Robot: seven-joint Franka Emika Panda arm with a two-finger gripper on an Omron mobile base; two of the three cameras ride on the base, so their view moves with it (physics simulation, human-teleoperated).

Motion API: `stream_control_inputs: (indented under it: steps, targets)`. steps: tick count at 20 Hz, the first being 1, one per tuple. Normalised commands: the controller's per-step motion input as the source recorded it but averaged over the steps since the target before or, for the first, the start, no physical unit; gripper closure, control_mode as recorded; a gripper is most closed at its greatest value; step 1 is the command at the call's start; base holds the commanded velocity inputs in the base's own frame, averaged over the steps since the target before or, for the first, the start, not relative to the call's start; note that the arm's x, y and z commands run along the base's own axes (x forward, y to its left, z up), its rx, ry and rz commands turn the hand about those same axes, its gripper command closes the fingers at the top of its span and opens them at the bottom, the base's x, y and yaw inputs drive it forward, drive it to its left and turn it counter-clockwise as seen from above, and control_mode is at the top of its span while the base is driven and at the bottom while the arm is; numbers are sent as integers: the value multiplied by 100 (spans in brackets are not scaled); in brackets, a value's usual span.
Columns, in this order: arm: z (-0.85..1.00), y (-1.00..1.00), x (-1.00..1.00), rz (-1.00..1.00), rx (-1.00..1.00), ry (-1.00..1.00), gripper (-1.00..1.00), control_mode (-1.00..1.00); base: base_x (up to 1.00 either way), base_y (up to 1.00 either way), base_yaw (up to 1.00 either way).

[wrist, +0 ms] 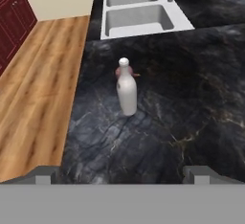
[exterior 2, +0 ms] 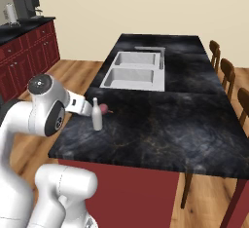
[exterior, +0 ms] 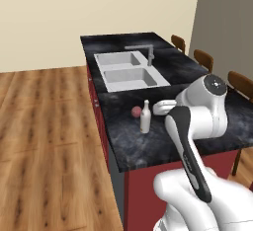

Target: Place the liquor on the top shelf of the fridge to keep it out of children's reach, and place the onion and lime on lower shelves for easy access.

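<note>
The liquor (wrist: 127, 92) stood upright on the dark worktop (wrist: 191, 98) near its edge, the onion (exterior: 136, 111) just behind it; my pincer (wrist: 122, 174) hung spread, short of it; I judged it rigid, slick, tippy; best gripped mid-body.

Glossy white rounded arm (exterior: 197, 101) with a dark grey band along one link, a round dark grey joint cap ringed with small dots, bulbous white base segments.
</note>
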Motion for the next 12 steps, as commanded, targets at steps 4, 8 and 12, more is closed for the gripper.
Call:
stream_control_inputs:
  steps: [4, 8, 12]
  targets:
    - [-21, 0, 30, 0, 0, 0, -100, -100, 0, 0, 0]
    - [-19, 1, 30, 0, 0, 0, -100, -100, 0, 0, 0]
    - [-18, 3, 33, 0, 0, 0, -100, -100, 0, 0, 0]
